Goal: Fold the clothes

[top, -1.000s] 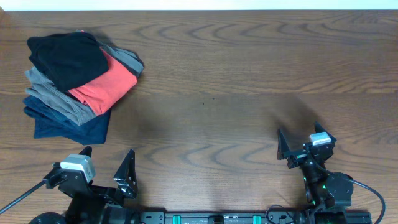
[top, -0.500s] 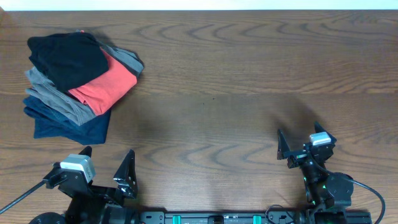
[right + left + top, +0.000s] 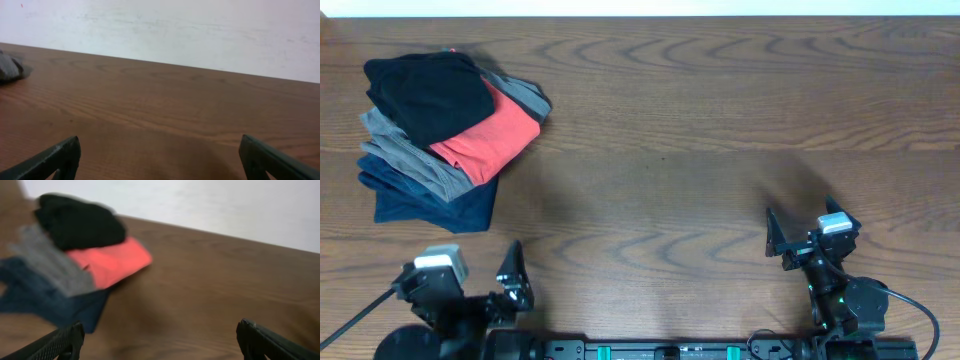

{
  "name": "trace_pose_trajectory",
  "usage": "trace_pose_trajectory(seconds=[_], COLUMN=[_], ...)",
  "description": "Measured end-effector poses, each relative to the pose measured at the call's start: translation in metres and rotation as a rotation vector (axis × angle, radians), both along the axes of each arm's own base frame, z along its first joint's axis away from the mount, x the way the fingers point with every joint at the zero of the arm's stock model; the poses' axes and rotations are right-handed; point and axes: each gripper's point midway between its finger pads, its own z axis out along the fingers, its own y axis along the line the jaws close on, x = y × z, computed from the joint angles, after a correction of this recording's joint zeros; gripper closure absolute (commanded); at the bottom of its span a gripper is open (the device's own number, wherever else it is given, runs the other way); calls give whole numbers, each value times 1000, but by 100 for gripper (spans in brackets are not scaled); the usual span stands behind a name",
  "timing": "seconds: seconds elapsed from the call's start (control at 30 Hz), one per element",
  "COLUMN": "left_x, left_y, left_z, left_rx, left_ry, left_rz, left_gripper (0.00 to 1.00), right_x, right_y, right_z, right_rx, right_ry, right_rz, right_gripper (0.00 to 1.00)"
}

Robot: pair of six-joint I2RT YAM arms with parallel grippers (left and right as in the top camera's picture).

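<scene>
- Black shirt (image 3: pixel 428 95) sits in the upper left of the overhead frame. It tops a pile: red tee (image 3: pixel 492 135) under it, then a grey garment (image 3: pixel 402 152), then a navy garment (image 3: pixel 432 205) at the bottom.
- It reads as a compact bundle, and we see no logo or lettering from here. We judge it already folded, or close to it.
- Left gripper (image 3: pixel 159 332) is at the bottom left edge of the overhead frame. Its jaws are wide and it holds nothing.
- Right gripper (image 3: pixel 800 212) is at the lower right, also wide and empty, well apart from the pile.
- Key relation: the shirt lies almost straight up-frame from the left gripper, with the grey and navy garments between them. The left arm is clearly the nearer one. The right arm would have to cross the whole frame.
- The bundle's long axis looks to run from upper left to lower right, though the outline is soft, so we hold that loosely.
- The left wrist view is blurred. It shows the pile in its upper left, so that gripper points somewhat right of the shirt.
</scene>
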Motion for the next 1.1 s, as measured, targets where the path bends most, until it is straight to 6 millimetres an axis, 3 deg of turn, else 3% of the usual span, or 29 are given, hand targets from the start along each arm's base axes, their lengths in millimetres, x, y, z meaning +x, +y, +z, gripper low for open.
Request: trace_pose_trajectory(seconds=[0.23, 0.5, 0.8, 1.1], left_x=[35, 64, 91, 97], left_y=[16, 17, 18, 18], left_z=[-64, -99, -141, -136], left_rx=[10, 8, 7, 6], left_ry=[30, -151, -196, -262], left_rz=[95, 98, 97, 97], left_gripper=[2, 2, 2, 2], right_x=[0, 0, 0, 0], right_y=[0, 0, 0, 0], right_z=[0, 0, 0, 0], right_rx=[0, 0, 0, 0], right_ry=[0, 1, 1, 2], right_rz=[0, 0, 0, 0], right_gripper=[1, 1, 1, 1])
